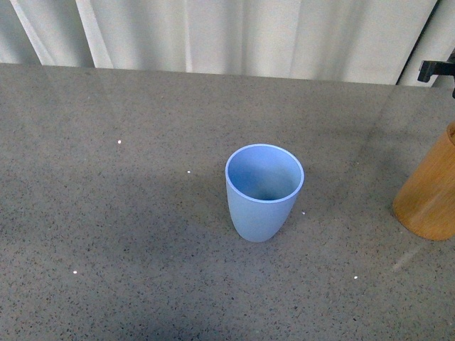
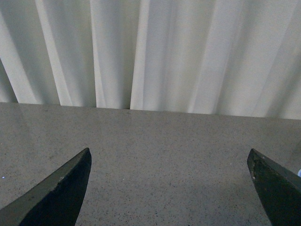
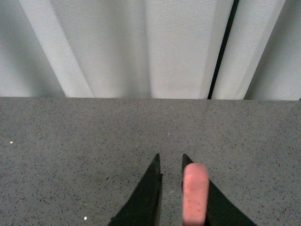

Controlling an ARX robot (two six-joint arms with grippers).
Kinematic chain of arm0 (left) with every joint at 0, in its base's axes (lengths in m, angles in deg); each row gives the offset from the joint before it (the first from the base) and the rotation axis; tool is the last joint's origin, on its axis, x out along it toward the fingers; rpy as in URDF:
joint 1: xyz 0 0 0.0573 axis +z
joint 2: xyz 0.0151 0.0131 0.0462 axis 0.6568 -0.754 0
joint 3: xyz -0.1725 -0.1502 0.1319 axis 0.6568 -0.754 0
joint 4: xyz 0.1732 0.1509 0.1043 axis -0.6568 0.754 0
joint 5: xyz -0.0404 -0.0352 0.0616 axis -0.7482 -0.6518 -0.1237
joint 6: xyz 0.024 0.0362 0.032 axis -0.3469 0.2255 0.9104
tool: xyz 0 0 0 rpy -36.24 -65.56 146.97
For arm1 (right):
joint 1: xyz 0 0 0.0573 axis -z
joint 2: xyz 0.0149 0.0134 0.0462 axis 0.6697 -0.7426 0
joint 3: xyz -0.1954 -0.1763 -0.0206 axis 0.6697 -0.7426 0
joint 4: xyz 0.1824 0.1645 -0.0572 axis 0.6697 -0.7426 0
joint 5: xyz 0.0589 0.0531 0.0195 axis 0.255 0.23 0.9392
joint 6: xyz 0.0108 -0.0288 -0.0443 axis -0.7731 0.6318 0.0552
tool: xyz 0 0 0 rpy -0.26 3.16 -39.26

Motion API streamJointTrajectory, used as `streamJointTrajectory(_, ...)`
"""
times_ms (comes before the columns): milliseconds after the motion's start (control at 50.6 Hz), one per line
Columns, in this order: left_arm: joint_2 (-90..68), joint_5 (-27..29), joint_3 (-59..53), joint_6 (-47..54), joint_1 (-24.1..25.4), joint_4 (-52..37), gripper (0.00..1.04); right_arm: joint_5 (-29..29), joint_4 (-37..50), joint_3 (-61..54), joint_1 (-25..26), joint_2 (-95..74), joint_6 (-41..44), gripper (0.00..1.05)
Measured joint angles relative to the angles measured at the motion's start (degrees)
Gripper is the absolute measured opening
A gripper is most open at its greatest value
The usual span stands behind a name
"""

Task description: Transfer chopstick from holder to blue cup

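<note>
The blue cup stands upright near the middle of the grey table, and I see nothing inside it. The orange-tan holder is cut off by the right edge of the front view. A dark piece of an arm shows above it at the right edge. In the right wrist view my right gripper is shut on the chopstick, whose rounded pink end shows blurred between the dark fingers. In the left wrist view my left gripper is open over bare table, with nothing between its fingertips.
The grey speckled table runs back to a white pleated curtain. A dark vertical gap splits the curtain in the right wrist view.
</note>
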Motion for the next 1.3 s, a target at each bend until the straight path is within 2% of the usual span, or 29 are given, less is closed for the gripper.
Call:
streamJointTrajectory(59, 0.0, 0.0, 0.0, 0.0, 0.0, 0.0, 0.98, -0.2, 0.0, -0.1, -0.2, 0.5, 0.4, 0.01)
streamJointTrajectory(237, 0.0, 0.0, 0.0, 0.0, 0.0, 0.0, 0.98, -0.3, -0.3, -0.3, -0.7, 4.2, 1.4, 0.01)
streamJointTrajectory(474, 0.0, 0.0, 0.0, 0.0, 0.0, 0.0, 0.98, -1.8, -6.2, 1.4, -3.6, 14.0, 2.8, 0.01)
streamJointTrajectory(672, 0.0, 0.0, 0.0, 0.0, 0.0, 0.0, 0.98, -4.2, -10.6, 9.9, -10.3, 22.8, 5.3, 0.01)
streamJointTrajectory(810, 0.0, 0.0, 0.0, 0.0, 0.0, 0.0, 0.98, -3.5, -12.2, 14.1, -16.7, 24.4, 1.9, 0.01)
streamJointTrajectory(869, 0.0, 0.0, 0.0, 0.0, 0.0, 0.0, 0.98, -2.4, -11.8, 13.9, -20.5, 23.8, 0.3, 0.01)
streamJointTrajectory(968, 0.0, 0.0, 0.0, 0.0, 0.0, 0.0, 0.98, -1.0, -10.6, 12.7, -24.2, 22.1, -0.8, 0.01)
streamJointTrajectory(1304, 0.0, 0.0, 0.0, 0.0, 0.0, 0.0, 0.98, -1.7, -6.6, 9.3, -28.2, 14.3, -0.7, 0.01)
